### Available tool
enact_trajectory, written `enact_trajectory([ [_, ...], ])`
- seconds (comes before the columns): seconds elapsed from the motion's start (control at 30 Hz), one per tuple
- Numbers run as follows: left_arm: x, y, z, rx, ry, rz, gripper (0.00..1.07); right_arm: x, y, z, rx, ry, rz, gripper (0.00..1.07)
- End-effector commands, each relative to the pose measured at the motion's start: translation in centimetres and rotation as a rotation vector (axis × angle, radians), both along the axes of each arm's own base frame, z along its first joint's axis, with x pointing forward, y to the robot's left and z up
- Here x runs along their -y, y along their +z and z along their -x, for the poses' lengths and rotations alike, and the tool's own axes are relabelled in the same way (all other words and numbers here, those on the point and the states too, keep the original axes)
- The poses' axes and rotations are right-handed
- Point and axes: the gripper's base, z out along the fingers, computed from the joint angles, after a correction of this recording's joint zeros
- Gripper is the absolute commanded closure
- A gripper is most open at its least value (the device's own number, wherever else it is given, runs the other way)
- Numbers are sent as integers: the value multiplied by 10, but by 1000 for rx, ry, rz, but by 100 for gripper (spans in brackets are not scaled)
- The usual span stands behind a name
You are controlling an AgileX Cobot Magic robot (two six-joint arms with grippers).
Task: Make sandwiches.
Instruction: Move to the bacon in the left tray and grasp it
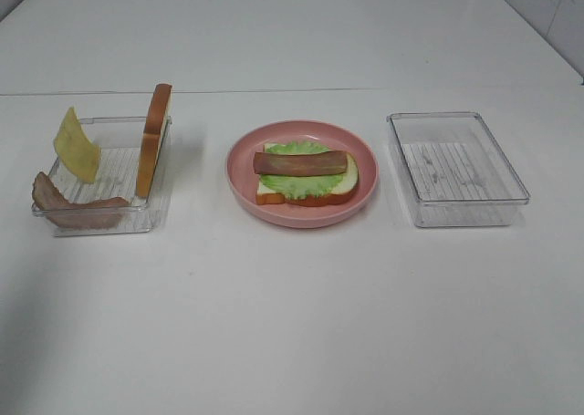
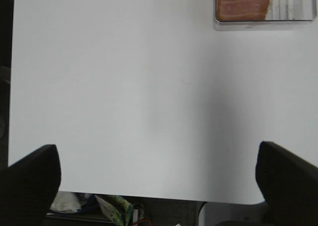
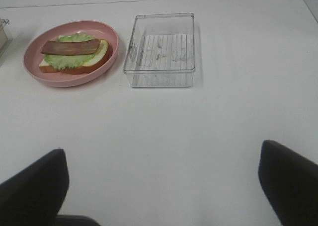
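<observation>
My left gripper (image 2: 159, 184) and right gripper (image 3: 164, 184) both gape wide, holding nothing. The half-built sandwich (image 1: 303, 171) of bread, lettuce and bacon lies on the pink plate (image 1: 301, 218). The second bread slice (image 1: 153, 141) stands on edge in the clear tray (image 1: 117, 160) left of the plate.

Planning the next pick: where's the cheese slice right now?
Exterior high view: the cheese slice leans upright in the left clear tray, at its left side, behind the bacon strip and left of the standing bread slice.

surface: white table (image 1: 292, 342) | far right: possibly tiled wall (image 1: 558, 9) | light: even
</observation>
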Motion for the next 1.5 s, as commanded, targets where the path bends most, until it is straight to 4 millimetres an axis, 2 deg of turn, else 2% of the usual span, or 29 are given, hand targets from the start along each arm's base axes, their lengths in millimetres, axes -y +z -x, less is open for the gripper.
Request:
enact_trajectory([
  [0.03, -4, -3, -22, -89, 8, -26, 4, 0, 0, 3, 28, 4, 6, 9],
  [0.07, -4, -7, -34, -109, 4, -25, 4, 0, 0, 3, 28, 4, 6, 9],
  [0.1, -3, -10, -55, -129, -2, -12, 4, 0, 0, 3, 28, 5, 5, 9],
  [0.13, -3, -10, -55, -129, -2, -12, 4, 0, 0, 3, 28, 5, 5, 9],
  [0.17, -3, -13, -67, -139, -4, -6, 4, 0, 0, 3, 28, 5, 5, 9],
  [0.2, -2, -20, -88, -166, -11, -1, 4, 0, 0, 3, 28, 5, 5, 9],
  [0.3, -2, -23, -100, -177, -18, -1, 4, 0, 0, 3, 28, 5, 5, 9],
  [0.37, 8, -45, -140, -227, -52, -1, 4, 0, 0, 3, 28, 5, 5, 9],
  [0.4, 8, -45, -140, -227, -52, -1, 4, 0, 0, 3, 28, 5, 5, 9],
  [0.43, 12, -53, -149, -246, -59, -1, 4, 0, 0, 3, 28, 5, 5, 9],
  [0.47, 20, -71, -161, -291, -63, 1, 4, 0, 0, 3, 28, 5, 5, 9],
  [0.5, 20, -71, -161, -291, -63, 1, 4, 0, 0, 3, 28, 5, 5, 9],
  [0.53, 24, -79, -165, -313, -67, 1, 4, 0, 0, 3, 28, 5, 5, 9],
  [0.57, 30, -102, -174, -373, -67, 16, 4, 0, 0, 3, 28, 5, 5, 9],
  [0.6, 30, -102, -174, -373, -67, 16, 4, 0, 0, 3, 28, 5, 5, 9],
  [0.67, 34, -127, -182, -433, -59, 55, 4, 0, 0, 3, 28, 5, 5, 9],
  [0.7, 34, -127, -182, -433, -59, 55, 4, 0, 0, 3, 28, 5, 5, 9],
  [0.77, 38, -146, -189, -446, -64, 72, 4, 0, 0, 3, 28, 5, 5, 9],
  [0.8, 38, -146, -189, -446, -64, 72, 4, 0, 0, 3, 28, 5, 5, 9],
  [0.87, 39, -159, -197, -420, -65, 83, 4, -1, 0, 3, 28, 5, 4, 9],
  [1.03, 42, -171, -202, -421, -67, 97, 4, -1, 0, 3, 28, 5, 4, 9],
  [1.27, 57, -187, -206, -425, -114, 87, 4, -1, 0, 3, 28, 7, 3, 9],
  [1.5, 58, -198, -207, -449, -113, 85, 8, -1, 0, 3, 28, 7, 3, 9],
])
